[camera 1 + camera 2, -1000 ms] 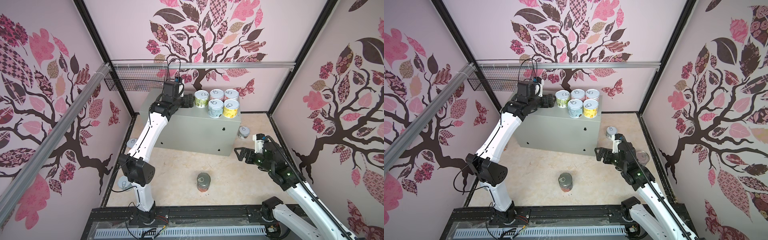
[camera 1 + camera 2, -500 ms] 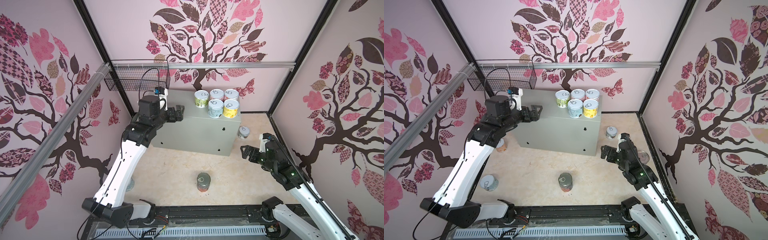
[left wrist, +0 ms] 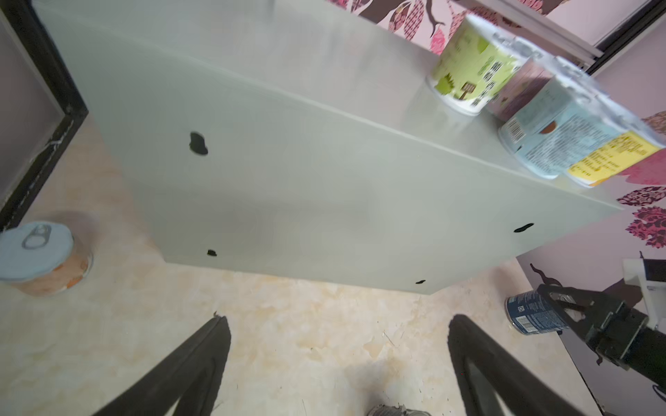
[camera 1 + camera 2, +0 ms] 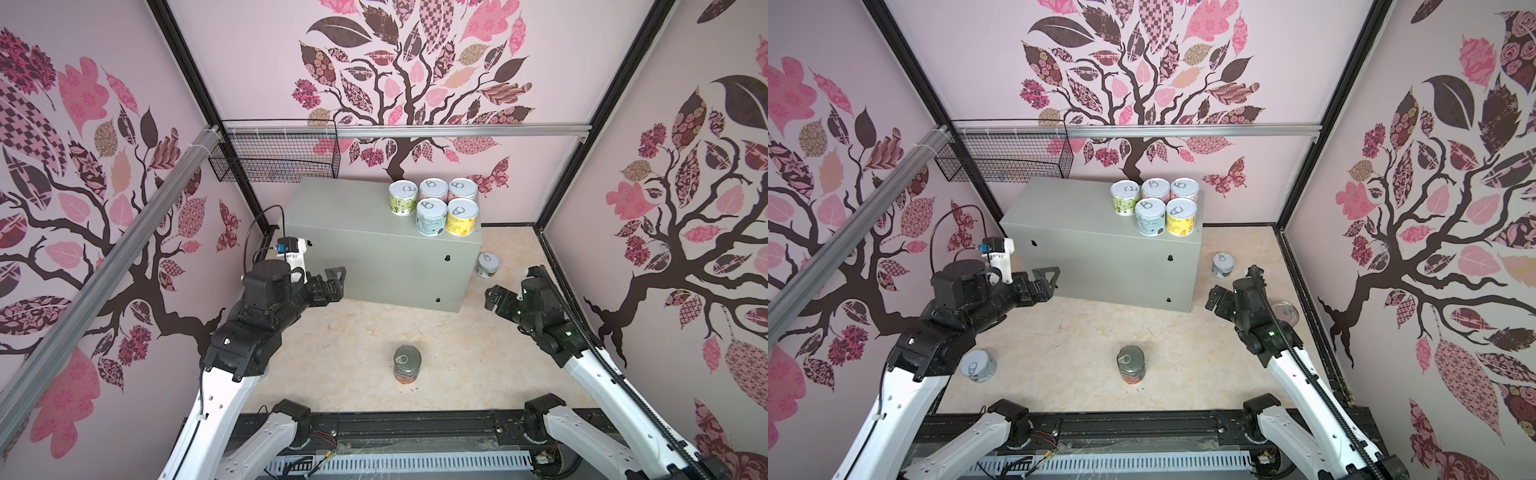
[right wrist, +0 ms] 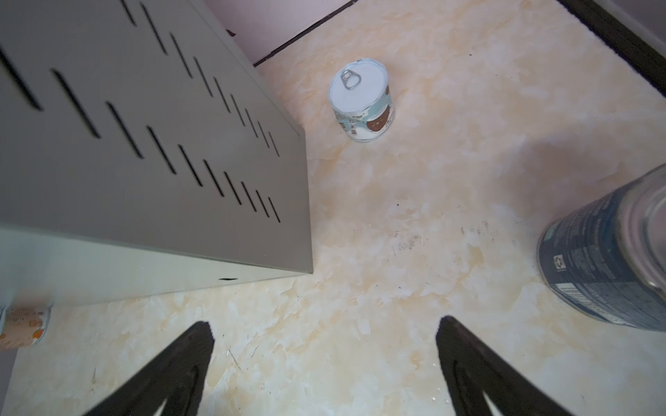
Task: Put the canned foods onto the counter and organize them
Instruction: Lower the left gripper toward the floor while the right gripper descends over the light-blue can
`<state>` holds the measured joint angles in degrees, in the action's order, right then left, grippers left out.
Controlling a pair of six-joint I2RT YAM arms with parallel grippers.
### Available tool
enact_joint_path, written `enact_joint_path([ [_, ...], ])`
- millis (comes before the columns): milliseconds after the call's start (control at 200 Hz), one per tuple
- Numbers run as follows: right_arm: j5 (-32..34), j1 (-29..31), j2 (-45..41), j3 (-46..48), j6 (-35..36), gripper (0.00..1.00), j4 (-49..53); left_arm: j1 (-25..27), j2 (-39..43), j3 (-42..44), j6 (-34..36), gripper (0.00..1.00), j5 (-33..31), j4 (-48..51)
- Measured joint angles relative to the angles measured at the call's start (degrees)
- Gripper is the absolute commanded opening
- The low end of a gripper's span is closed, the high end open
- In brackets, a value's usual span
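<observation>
Cans: the dark blue can (image 4: 1284, 312) sits half hidden behind the right arm, cropped in the right wrist view; both grippers' fingers (image 3: 201, 363) spread apart, empty.

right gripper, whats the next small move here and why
Probably ease the right gripper forward toward the small blue-and-white can, which stands upright on the floor beside the counter. The fingers are spread wide with nothing between them, the can lies ahead of them, and only five cans sit on top so far.
</observation>
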<state>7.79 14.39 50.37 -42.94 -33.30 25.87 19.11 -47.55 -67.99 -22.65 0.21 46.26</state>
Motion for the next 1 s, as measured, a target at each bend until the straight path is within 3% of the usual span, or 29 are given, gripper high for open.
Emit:
enact_joint_path([
  [310,1.2,-3.1,9.9,1.0,0.3,1.0,-5.7,0.0,6.9,9.9,-2.6,0.98,1.6,2.3],
  [645,1.0,-7.8,24.5,-4.6,2.1,1.0,-13.7,0.0,5.6,21.1,-6.2,0.98,3.4,-1.4],
  [1000,-0.7,-9.5,41.2,-12.2,2.8,1.0,-20.7,0.0,1.7,22.0,-8.2,0.98,4.0,-4.4],
])
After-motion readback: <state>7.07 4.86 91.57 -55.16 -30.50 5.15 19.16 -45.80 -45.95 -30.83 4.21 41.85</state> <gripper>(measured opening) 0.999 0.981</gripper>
